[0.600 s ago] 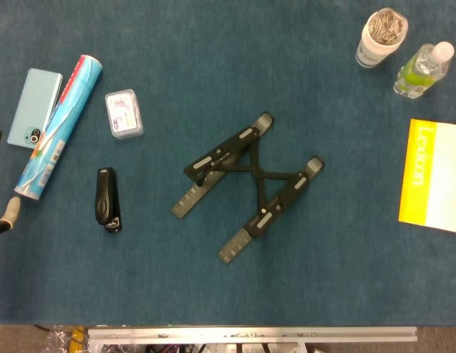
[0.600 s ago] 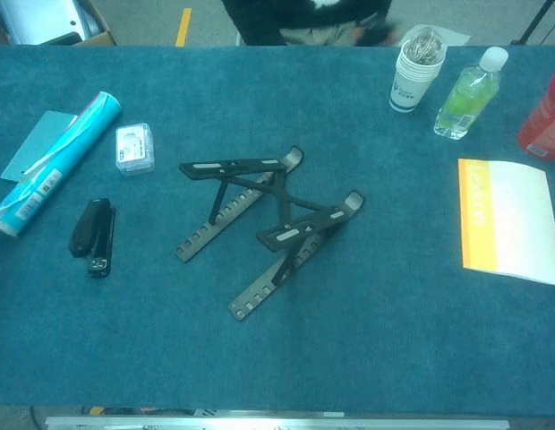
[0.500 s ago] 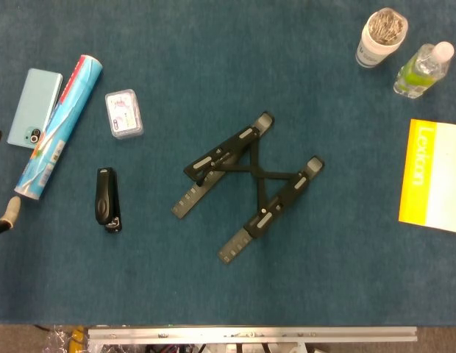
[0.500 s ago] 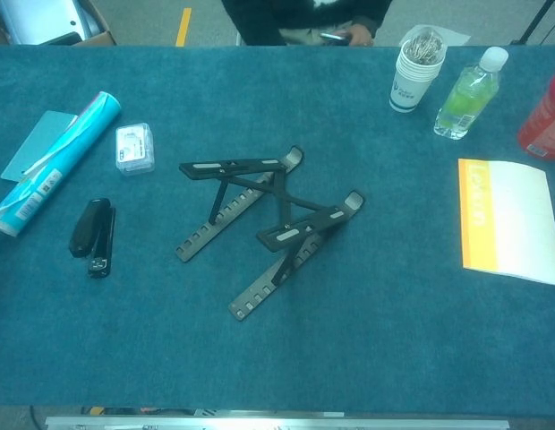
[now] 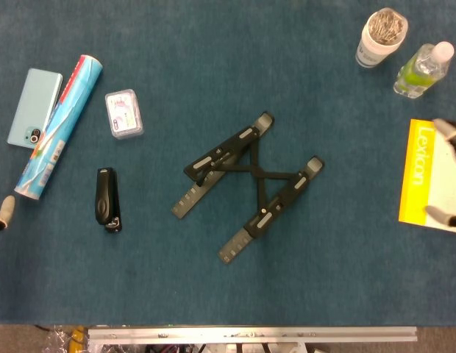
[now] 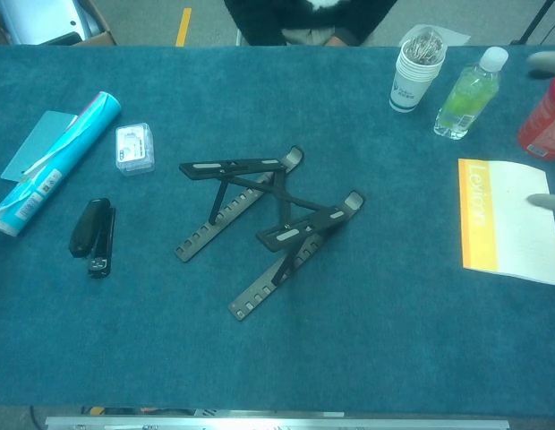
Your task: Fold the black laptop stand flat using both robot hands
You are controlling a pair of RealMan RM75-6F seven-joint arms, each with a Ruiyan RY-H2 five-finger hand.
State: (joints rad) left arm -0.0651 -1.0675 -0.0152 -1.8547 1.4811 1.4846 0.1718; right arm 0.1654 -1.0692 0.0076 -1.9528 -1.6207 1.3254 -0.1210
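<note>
Fingers point(image 5: 443, 131) of the right hand point(image 5: 450, 173) are seen spread, apparently empty.
Laptop stand point(image 5: 246, 187) is left unfolded on the surface point(image 5: 213, 66); left hand's point(image 5: 1, 215) state cannot be told.

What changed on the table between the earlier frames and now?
The right robot hand has come into view at the right edge, over the yellow booklet; it holds nothing. The left robot hand barely shows at the left edge. The laptop stand stays untouched and unfolded.
</note>
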